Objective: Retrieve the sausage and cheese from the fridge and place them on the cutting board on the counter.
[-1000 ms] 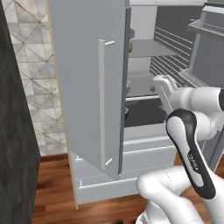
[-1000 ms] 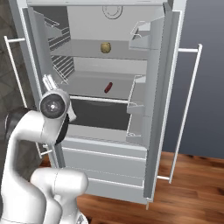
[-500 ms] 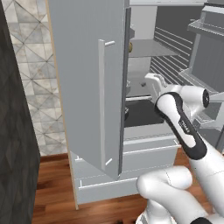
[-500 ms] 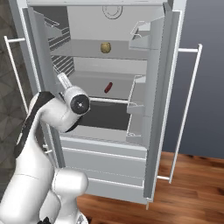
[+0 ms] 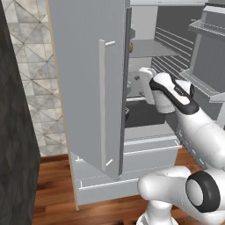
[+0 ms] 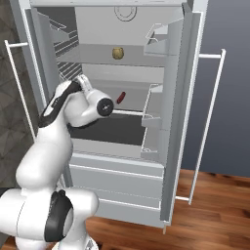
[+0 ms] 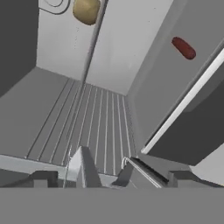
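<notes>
The fridge (image 6: 122,176) stands with both doors wide open. A dark red sausage (image 6: 121,97) lies on its middle shelf, seen again as the sausage (image 7: 183,47) at the upper right of the hand view. A round yellowish cheese (image 6: 117,52) sits on the shelf above, and the cheese (image 7: 86,9) appears at the hand view's top. My gripper (image 7: 111,178) is open and holds nothing. It reaches into the fridge's left side at middle-shelf height, left of the sausage and well short of it; the gripper (image 6: 79,79) (image 5: 137,80) is partly hidden by the hand. The cutting board and counter are out of view.
The open left door (image 5: 83,66) with its white bar handle (image 5: 102,101) stands close beside my arm. Door bins (image 6: 157,39) line the right door. A dark compartment (image 6: 112,129) lies under the middle shelf, with two drawers below. The floor (image 6: 215,205) is wood.
My arm has stretched forward and the elbow has swung toward the fridge, carrying the hand deeper into the left side of the middle shelf. Sausage and cheese have not moved.
</notes>
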Controlling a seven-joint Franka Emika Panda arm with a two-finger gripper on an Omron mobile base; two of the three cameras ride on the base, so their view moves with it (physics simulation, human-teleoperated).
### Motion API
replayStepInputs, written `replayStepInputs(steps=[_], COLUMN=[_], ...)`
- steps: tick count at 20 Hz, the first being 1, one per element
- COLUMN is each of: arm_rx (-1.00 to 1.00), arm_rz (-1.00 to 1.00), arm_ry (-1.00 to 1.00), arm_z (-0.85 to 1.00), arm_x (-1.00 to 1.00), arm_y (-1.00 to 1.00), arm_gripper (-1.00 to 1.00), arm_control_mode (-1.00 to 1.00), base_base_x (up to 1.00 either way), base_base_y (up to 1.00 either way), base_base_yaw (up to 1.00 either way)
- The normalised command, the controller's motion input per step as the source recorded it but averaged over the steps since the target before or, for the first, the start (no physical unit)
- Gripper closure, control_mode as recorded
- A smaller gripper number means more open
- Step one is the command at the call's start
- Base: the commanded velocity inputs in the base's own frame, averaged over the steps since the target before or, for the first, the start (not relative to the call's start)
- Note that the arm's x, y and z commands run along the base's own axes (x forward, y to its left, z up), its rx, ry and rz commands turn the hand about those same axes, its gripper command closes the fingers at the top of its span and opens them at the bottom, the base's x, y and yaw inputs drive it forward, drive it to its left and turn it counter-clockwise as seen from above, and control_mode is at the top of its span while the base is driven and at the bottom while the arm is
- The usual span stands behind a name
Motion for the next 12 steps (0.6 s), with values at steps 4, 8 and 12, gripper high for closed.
replayStepInputs(steps=[4,8,12], arm_rx=[0.06,0.01,0.0], arm_rz=[0.09,0.12,0.18], arm_ry=[0.0,0.0,0.0], arm_z=[-0.21,-0.23,-0.11], arm_x=[0.68,0.36,0.02], arm_y=[0.06,0.34,0.66], arm_gripper=[-1.0,-1.0,-1.0], arm_control_mode=[-1.0,-1.0,-1.0], base_base_x=[0.0,0.0,0.0], base_base_y=[0.0,0.0,0.0], base_base_yaw=[0.0,0.0,0.0])
